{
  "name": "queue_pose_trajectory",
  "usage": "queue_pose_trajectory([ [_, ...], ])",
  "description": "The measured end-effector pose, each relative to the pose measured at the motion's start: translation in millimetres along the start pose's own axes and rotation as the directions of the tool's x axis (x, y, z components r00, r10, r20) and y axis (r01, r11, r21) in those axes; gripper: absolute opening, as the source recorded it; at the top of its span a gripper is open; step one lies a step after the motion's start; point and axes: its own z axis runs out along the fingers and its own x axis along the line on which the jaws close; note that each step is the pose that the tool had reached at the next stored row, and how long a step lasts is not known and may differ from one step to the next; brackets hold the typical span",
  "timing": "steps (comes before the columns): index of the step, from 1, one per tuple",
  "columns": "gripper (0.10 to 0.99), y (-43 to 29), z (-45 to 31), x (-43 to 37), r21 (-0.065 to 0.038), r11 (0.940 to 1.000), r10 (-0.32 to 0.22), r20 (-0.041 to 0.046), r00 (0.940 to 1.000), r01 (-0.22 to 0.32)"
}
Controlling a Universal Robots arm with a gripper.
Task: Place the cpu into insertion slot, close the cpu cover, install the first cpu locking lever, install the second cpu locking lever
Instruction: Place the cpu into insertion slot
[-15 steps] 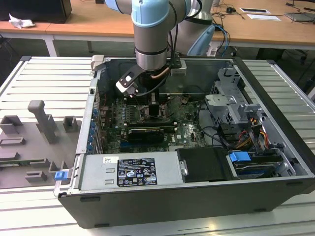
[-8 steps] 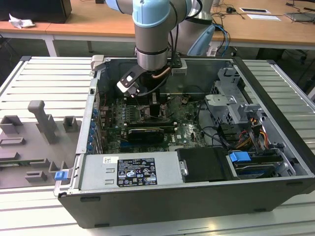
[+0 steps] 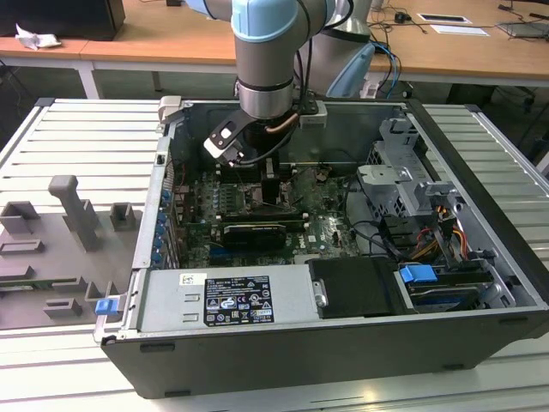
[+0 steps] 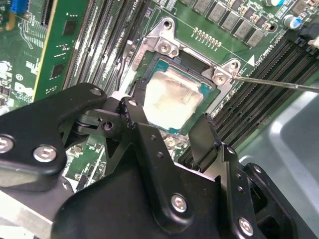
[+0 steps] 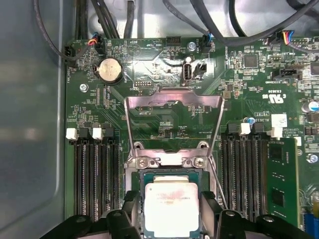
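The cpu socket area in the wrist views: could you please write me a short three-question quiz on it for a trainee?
1. True or false: the cpu lies in the insertion slot.
2. Pick one. The cpu cover is: A) shut flat over the cpu; B) swung open, clear of the cpu; C) held up in the gripper.
3. Fill in the blank: the gripper is nearest to the ____.

Key: 1 true; 2 B; 3 cpu.
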Motion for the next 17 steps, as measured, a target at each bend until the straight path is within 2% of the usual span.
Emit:
queue_pose_trajectory([
  [6, 0.616, 0.4, -5.1, 0.1, 0.000, 1.0000, -0.001, 0.0074, 1.0000, 0.001],
  [8, 0.596, 0.5, -5.5, -0.1, 0.000, 1.0000, -0.001, 0.0169, 0.9999, 0.001],
  [10, 0.467, 0.4, -5.7, -0.2, 0.000, 1.0000, -0.002, 0.0229, 0.9997, 0.002],
  [11, 0.467, 0.5, -5.7, -0.2, 0.000, 1.0000, -0.002, 0.0260, 0.9997, 0.002],
  [12, 0.408, 0.5, -5.8, -0.4, 0.000, 1.0000, -0.002, 0.0274, 0.9996, 0.002],
  [13, 0.408, 0.5, -5.9, -0.5, 0.000, 1.0000, -0.002, 0.0286, 0.9996, 0.002],
  [15, 0.290, 0.5, -6.2, -0.5, -0.001, 1.0000, -0.003, 0.0331, 0.9994, 0.003],
  [16, 0.169, 0.5, -6.3, -0.6, -0.001, 1.0000, -0.003, 0.0378, 0.9993, 0.003],
  [17, 0.169, 0.5, -6.5, -0.7, -0.001, 1.0000, -0.003, 0.0420, 0.9991, 0.003],
])
